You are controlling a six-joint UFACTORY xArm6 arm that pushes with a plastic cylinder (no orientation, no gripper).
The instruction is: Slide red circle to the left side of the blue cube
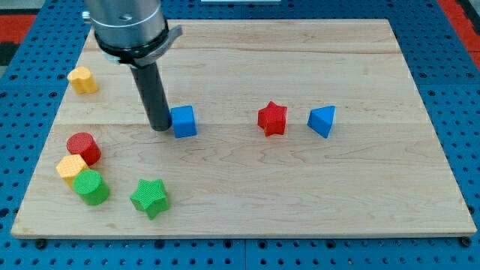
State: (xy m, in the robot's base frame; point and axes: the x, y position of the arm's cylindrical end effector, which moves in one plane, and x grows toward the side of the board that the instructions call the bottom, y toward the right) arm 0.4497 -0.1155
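The red circle (pixel 83 148) lies near the board's left edge, touching a yellow block (pixel 71 168) just below it. The blue cube (pixel 184 121) sits left of the board's middle. My tip (pixel 160 127) stands right against the blue cube's left side, up and to the right of the red circle, well apart from it.
A green cylinder (pixel 91 187) sits below the yellow block and a green star (pixel 149 197) lies to its right. A yellow block (pixel 82 79) is at the upper left. A red star (pixel 272 118) and a blue triangular block (pixel 322 121) lie right of the middle. The wooden board (pixel 300 202) rests on a blue pegboard.
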